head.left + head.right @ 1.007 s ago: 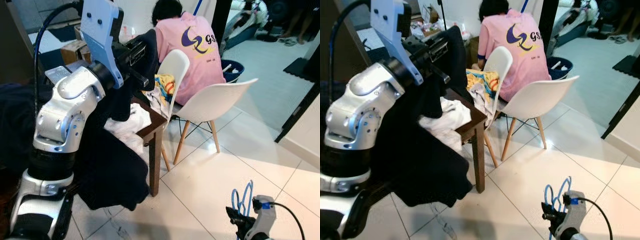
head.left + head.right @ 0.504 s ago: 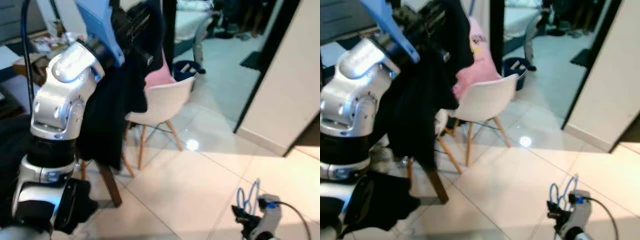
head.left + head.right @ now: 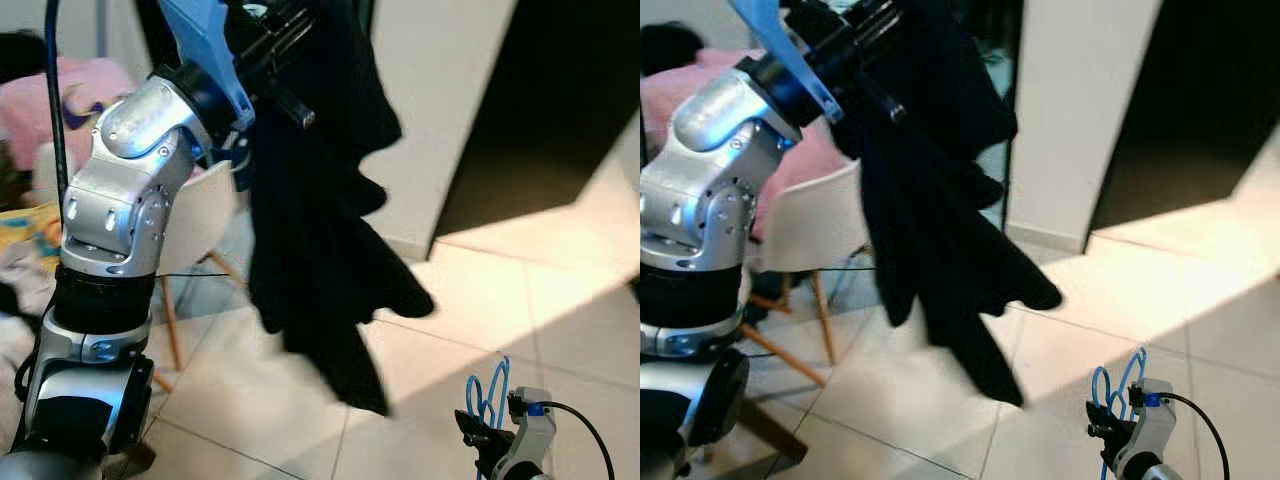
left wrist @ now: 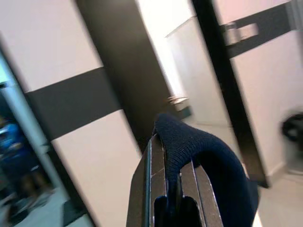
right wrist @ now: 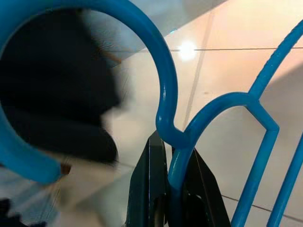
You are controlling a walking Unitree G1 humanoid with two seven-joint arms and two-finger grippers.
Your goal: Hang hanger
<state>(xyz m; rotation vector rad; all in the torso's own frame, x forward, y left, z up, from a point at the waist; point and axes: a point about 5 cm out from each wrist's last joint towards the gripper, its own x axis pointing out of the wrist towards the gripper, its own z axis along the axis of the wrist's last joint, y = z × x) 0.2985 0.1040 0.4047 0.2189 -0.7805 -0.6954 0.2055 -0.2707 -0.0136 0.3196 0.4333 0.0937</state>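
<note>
Garment (image 3: 320,230), dark and limp, clamped at its ribbed edge in the left claw (image 4: 173,189) at upper left of the head views, draping down through frame centre over the pale tiled floor (image 3: 560,300); blue hanger (image 5: 165,109) pinched at the neck below its hook by the right claw (image 5: 168,189), low at lower right of frame, well apart from the cloth. Carrying stage by the look of it, with a white chair (image 3: 200,215) at left edge and a dark doorway (image 3: 560,100) at upper right, no rail seen. Next: hanger raised toward the garment's neck opening, then a rail located.
</note>
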